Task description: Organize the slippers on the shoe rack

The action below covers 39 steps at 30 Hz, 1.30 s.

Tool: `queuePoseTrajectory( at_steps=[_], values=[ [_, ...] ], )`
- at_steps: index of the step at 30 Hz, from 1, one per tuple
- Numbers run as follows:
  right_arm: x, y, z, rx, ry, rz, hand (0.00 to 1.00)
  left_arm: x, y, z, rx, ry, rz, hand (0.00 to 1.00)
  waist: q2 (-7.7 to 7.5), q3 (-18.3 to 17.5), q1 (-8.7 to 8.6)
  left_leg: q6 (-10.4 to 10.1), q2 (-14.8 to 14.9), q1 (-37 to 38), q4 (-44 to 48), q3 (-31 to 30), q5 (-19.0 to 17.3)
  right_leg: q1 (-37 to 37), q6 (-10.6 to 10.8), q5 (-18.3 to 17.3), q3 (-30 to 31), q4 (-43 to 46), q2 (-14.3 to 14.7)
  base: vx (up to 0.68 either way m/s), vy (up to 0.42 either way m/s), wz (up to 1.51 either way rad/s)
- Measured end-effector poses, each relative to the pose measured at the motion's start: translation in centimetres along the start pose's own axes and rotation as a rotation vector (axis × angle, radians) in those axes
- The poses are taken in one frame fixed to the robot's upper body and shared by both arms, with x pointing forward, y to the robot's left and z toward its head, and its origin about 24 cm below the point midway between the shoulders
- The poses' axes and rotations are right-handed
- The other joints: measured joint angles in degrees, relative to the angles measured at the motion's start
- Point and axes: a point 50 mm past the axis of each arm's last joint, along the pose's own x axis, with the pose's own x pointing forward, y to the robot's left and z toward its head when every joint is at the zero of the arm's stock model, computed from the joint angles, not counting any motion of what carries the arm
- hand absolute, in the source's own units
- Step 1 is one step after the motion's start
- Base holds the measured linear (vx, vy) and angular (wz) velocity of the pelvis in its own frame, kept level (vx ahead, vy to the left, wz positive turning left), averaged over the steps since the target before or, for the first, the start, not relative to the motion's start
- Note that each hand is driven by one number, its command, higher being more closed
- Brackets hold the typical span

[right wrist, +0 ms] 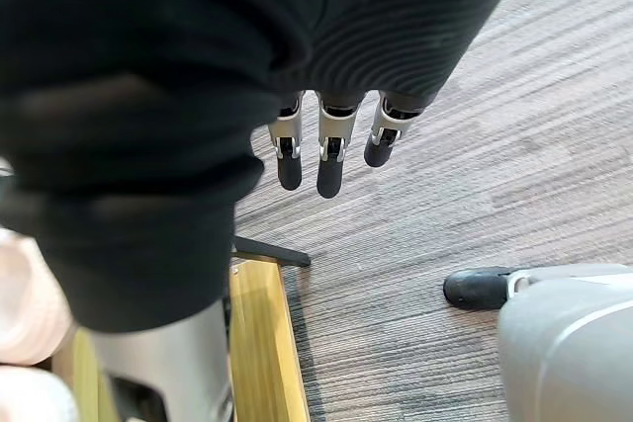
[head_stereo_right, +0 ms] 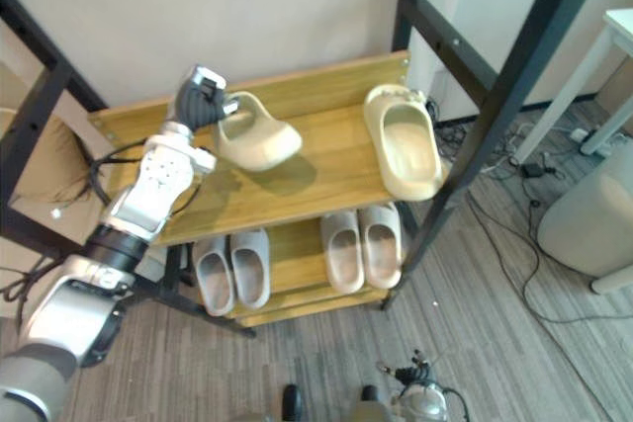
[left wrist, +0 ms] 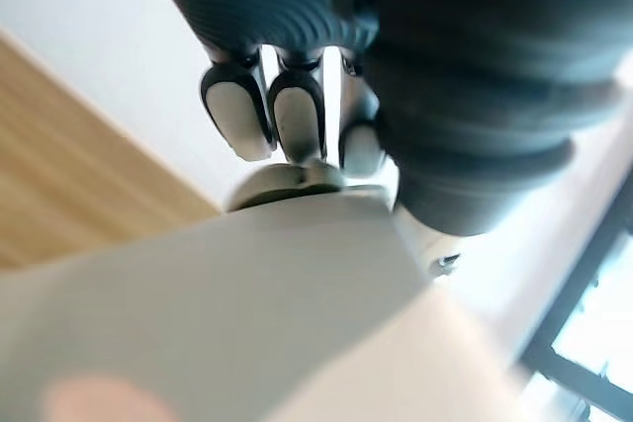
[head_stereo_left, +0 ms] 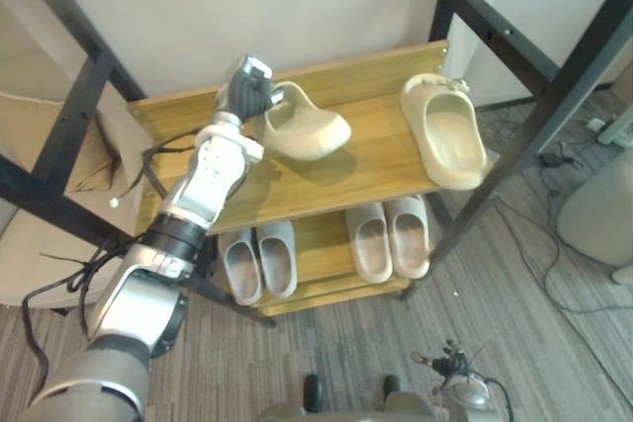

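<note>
Wooden shoe rack [head_stereo_left: 376, 150] by a pale wall [head_stereo_left: 297, 7], on a grey floor [head_stereo_left: 514, 323].
At the shoe rack's top left, left hand [head_stereo_left: 247, 91] curled tight round the heel end of the cream slipper [head_stereo_left: 307, 130], held a little above the top board, toe pointing right. Further right on the same board, its twin slipper [head_stereo_left: 450, 135] lying flat, open side up, toe at the front edge. On the shoe rack's lower board, a grey pair [head_stereo_left: 259, 262] at the left and a pale pair [head_stereo_left: 388, 237] at the right, both neat. Low down in front of the shoe rack, right hand [right wrist: 331, 150] over the floor, fingers straight and loose, holding nothing. Probably light and squishy like foam, bendy but not easy to break, not very slippery; best held by the thick heel rim, gently, to keep from squashing.
</note>
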Motion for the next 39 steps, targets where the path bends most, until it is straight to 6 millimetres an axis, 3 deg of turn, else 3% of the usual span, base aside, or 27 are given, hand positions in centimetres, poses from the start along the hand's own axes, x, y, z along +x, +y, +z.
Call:
queuePoseTrajectory(
  at_steps=[6, 11, 12, 21, 28, 32, 39],
  values=[
    [0.1, -0.9, -0.1, 0.025, 0.009, -0.033, 0.00, -0.1, -0.8, 0.2, -0.049, 0.004, -0.009, 1.00, 0.59, 0.57, -0.69, 0.00, 0.05, 0.87, 0.01, 0.07, 0.00, 2.05, -0.21, 1.20, 0.37, -2.31, 0.17, 0.02, -0.009, -0.07],
    [0.2, -1.5, -0.6, 0.010, 0.029, -0.044, 0.00, -1.5, -1.7, -1.5, -0.059, 0.059, -0.032, 1.00, 0.65, 0.77, -0.72, -0.06, 0.27, 1.91, -0.06, -0.66, -0.04, 4.32, -0.29, 1.63, -1.10, -4.04, 0.21, -0.01, -0.012, 0.10],
    [0.2, -1.5, -0.6, 0.011, 0.029, -0.043, 0.00, -1.7, -1.8, -1.7, -0.064, 0.066, -0.031, 0.00, 0.62, 0.86, -0.72, -0.07, 0.35, 1.92, -0.10, -0.83, -0.05, 4.32, -0.31, 1.64, -1.48, -4.10, 0.27, -0.05, -0.023, 0.21],
    [0.2, -1.3, -0.6, 0.006, 0.027, -0.037, 0.00, -2.5, -1.6, -2.2, -0.087, 0.084, 0.013, 0.00, 0.69, 0.96, -0.23, -0.48, 1.01, 2.55, -0.21, -1.74, -0.33, 6.39, -0.65, 2.39, -2.42, -5.84, 0.84, -0.01, -0.007, 0.03],
    [-0.1, -1.3, -1.3, 0.002, 0.046, -0.036, 0.00, -3.4, -1.8, 2.0, -0.255, -0.069, 0.118, 0.00, 0.76, 1.00, 0.18, -0.48, 0.47, 2.82, -0.18, -3.22, -0.33, 6.03, -0.32, -0.02, -3.62, -2.73, 0.07, 0.01, -0.008, 0.11],
    [-0.1, -1.0, -1.2, -0.012, 0.038, -0.024, 0.00, -3.7, -1.5, 3.5, -0.305, -0.124, 0.156, 0.00, 0.77, 0.99, 1.71, -0.50, 0.52, 2.82, -0.19, -3.32, -0.34, 5.11, -0.54, -1.15, -3.71, -0.70, 0.03, 0.00, -0.005, 0.03],
    [-0.1, -0.7, -1.3, -0.032, 0.036, -0.008, 0.00, -4.5, -1.3, 5.2, -0.368, -0.199, 0.182, 0.00, 0.76, 0.96, 2.34, -0.48, 0.19, 2.78, -0.17, -4.55, -0.33, 4.36, -0.47, -2.29, -4.35, 1.16, -0.25, -0.01, -0.019, 0.07]
  ],
)
